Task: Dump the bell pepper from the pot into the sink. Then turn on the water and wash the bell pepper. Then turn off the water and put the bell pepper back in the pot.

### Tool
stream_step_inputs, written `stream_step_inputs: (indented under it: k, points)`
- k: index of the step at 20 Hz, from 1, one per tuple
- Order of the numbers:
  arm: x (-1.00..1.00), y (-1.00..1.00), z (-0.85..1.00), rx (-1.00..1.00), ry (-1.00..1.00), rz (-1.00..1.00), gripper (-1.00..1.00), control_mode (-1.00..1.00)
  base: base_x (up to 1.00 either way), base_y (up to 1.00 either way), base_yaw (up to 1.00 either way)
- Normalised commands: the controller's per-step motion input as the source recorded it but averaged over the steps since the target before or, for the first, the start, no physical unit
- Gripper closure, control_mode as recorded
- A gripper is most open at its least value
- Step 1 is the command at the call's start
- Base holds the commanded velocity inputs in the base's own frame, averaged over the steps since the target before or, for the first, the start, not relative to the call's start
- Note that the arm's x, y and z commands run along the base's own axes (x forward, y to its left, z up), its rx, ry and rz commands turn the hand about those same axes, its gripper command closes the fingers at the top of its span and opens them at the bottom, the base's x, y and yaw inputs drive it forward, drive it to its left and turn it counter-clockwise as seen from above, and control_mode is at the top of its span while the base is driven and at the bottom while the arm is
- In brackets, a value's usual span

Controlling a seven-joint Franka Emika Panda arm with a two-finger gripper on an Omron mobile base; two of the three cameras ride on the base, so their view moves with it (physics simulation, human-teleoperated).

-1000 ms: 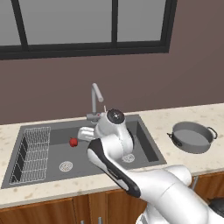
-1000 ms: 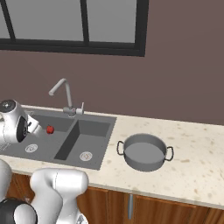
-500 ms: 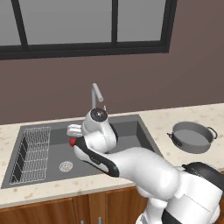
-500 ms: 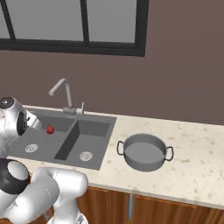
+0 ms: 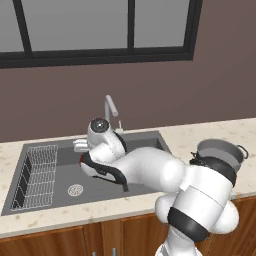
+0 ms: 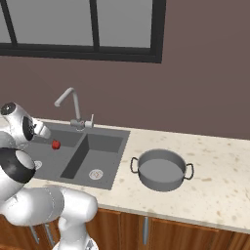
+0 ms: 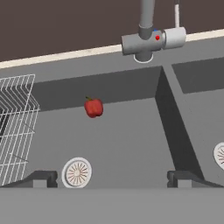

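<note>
The red bell pepper [image 7: 93, 107] lies on the floor of the sink's left basin [image 7: 113, 144], near the back wall; it also shows as bell pepper [image 6: 56, 144]. My gripper [image 7: 113, 178] hangs above that basin, open, its fingertips [image 7: 41, 178] wide apart with nothing between them. The pepper is ahead of the fingers and apart from them. From the side, the gripper [image 6: 43, 131] sits just left of the pepper and above it. The grey pot [image 6: 162, 169] stands empty on the counter right of the sink [image 6: 97, 151]. No water runs from the gooseneck faucet [image 6: 68, 100].
A wire rack [image 7: 15, 131] fills the left end of the basin, and a round silver drain [image 7: 77, 172] lies close under the gripper. A ridge [image 7: 173, 122] divides the two basins. The faucet base [image 7: 146, 39] stands behind it. My arm's elbow partly covers the pot [image 5: 220, 152].
My arm has swung left and higher over the left basin, and its elbow has folded toward the counter's front. The pepper and pot have stayed put.
</note>
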Motion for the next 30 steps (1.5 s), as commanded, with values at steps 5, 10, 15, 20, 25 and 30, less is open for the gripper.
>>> stream_step_inputs:
  k: [5,10,15,20,25,30]
  points:
    - [0.42,0.04,-0.42,-0.02,0.11,0.03,-1.00,-1.00,0.00,0.00,0.00]
    - [0.35,0.12,-0.51,0.00,0.12,0.03,-1.00,-1.00,0.00,0.00,0.00]
    - [0.26,0.25,-0.34,-0.04,0.03,0.01,-1.00,-1.00,0.00,0.00,0.00]
    - [0.12,0.21,-0.22,-0.10,0.00,0.00,-1.00,-1.00,0.00,0.00,0.00]
    - [0.31,0.14,-0.23,-0.08,0.00,0.00,-1.00,-1.00,0.00,0.00,0.00]
    - [0.41,0.04,-0.14,-0.04,0.00,0.00,-1.00,-1.00,0.00,0.00,0.00]
